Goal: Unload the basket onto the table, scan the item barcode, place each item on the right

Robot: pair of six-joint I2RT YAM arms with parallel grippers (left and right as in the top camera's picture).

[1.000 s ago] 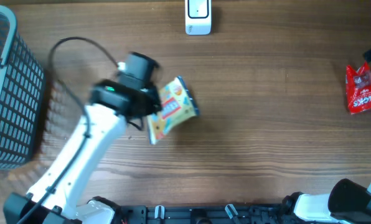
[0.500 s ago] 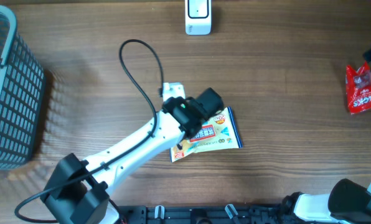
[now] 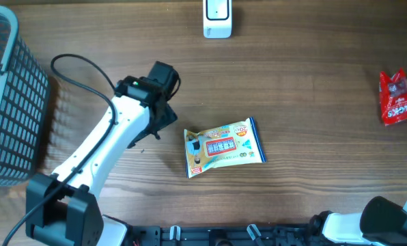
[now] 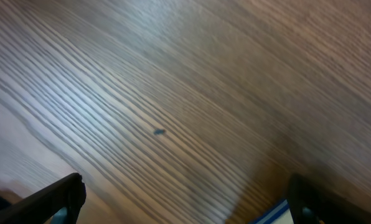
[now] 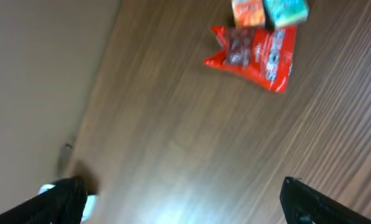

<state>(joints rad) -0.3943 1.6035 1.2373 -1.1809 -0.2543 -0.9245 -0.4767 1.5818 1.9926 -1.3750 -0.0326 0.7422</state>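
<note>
Packet: a small yellow snack packet (image 3: 224, 149) lies flat, printed face up, near the middle of the table (image 3: 313, 178).
Left gripper: the left gripper (image 4: 185, 190) hovers just left of the packet without touching it. Its fingers are spread wide with bare wood and a corner of the packet between them, and it holds nothing.
Right gripper: the right gripper (image 5: 182, 193) is also spread wide and empty, over the far right of the table near a red bag (image 5: 254, 50).
Scanner: a white scanner (image 3: 217, 18) stands at the far edge, well apart from the packet.
Barcode: no barcode can be made out on the upward face, so it may be on the underside.
Handling: the packet looks light and thin. Its film is probably soft, crinkly and slick, so it would likely sag or twist if held by one corner.
Contents: they are probably crushable, so a gentle squeeze suits better than a hard one.
Where to hold: the flat crimped seam at a short end looks best, or else a grip across the narrow width, with the fingers kept off the barcode panel.
Risk: lying this flat, the packet offers little edge to get under, so it may slide on the wood.
</note>
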